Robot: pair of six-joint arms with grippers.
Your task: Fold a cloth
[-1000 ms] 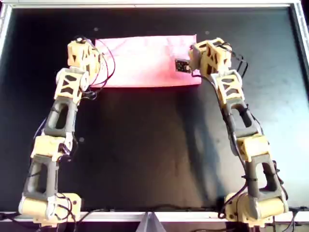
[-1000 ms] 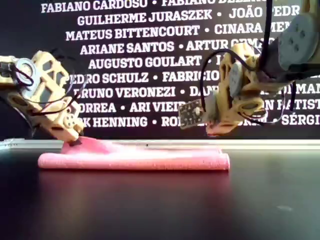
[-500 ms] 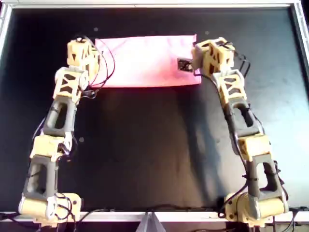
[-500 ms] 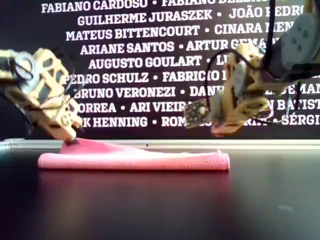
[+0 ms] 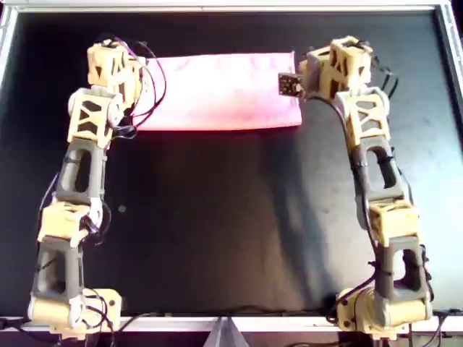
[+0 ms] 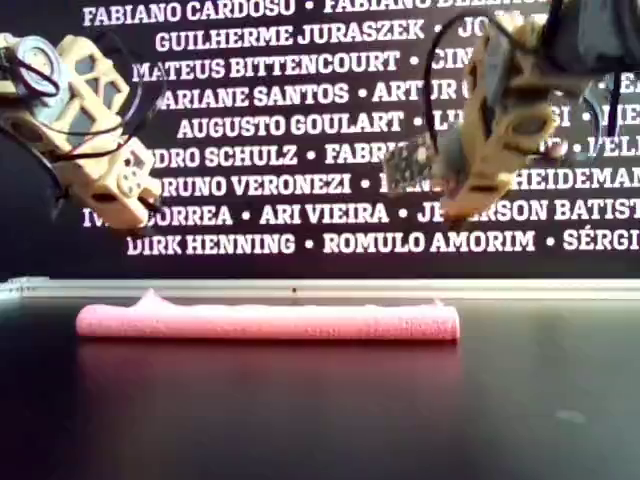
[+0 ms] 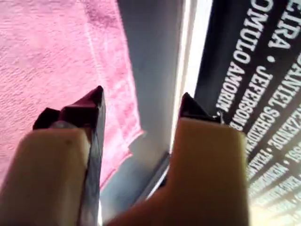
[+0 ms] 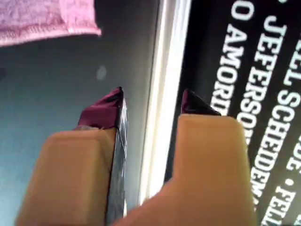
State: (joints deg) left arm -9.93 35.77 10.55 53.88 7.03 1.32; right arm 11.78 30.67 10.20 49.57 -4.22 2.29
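The light-pink cloth [image 5: 221, 90] lies folded into a long flat strip near the table's far rim. It also shows in the exterior view [image 6: 270, 322], with a small raised peak at its left end. My first gripper [image 7: 142, 94] is open and empty. It hangs well above the cloth's end on the exterior view's left [image 6: 140, 215], and the cloth [image 7: 47, 61] lies below it. My second gripper [image 8: 151, 92] is open and empty. It is raised high beyond the cloth's other end [image 6: 465, 210], near the rim, with one cloth corner [image 8: 37, 19] in sight.
A metal rim [image 5: 217, 9] borders the black table [image 5: 231, 231]. A dark banner with white names [image 6: 300, 100] stands just behind the far rim. Both arms reach from the near edge up the overhead view's left and right sides.
My first gripper let go of the cloth corner it held up and rose. That end dropped flat. My second gripper rose higher and moved off the cloth toward the overhead view's right.
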